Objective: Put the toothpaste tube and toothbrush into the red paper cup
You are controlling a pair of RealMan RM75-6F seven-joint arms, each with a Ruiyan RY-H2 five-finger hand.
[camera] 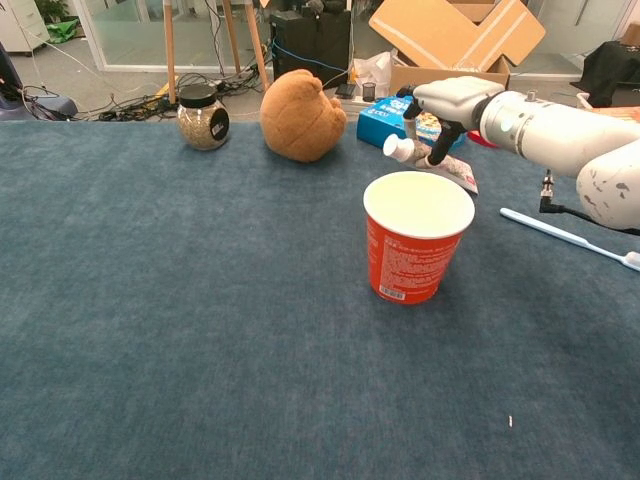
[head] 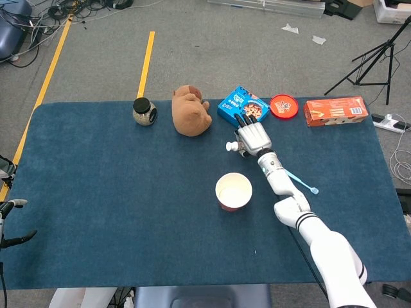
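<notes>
The red paper cup (head: 233, 191) (camera: 417, 240) stands upright and empty in the middle of the blue table. My right hand (head: 252, 138) (camera: 452, 103) holds the white toothpaste tube (camera: 432, 159) just behind the cup, lifted off the cloth. The tube's cap (head: 230, 147) points left. A light blue toothbrush (head: 300, 180) (camera: 570, 237) lies on the table to the right of the cup, partly under my right forearm in the head view. Only a few fingers of my left hand (head: 8, 204) show at the left edge, spread, holding nothing.
Along the far edge stand a jar (head: 144, 111), a brown plush toy (head: 191, 111), a blue cookie box (head: 243, 106), a red lid (head: 284, 106) and an orange box (head: 335, 110). The table (head: 115, 192) is covered in blue cloth.
</notes>
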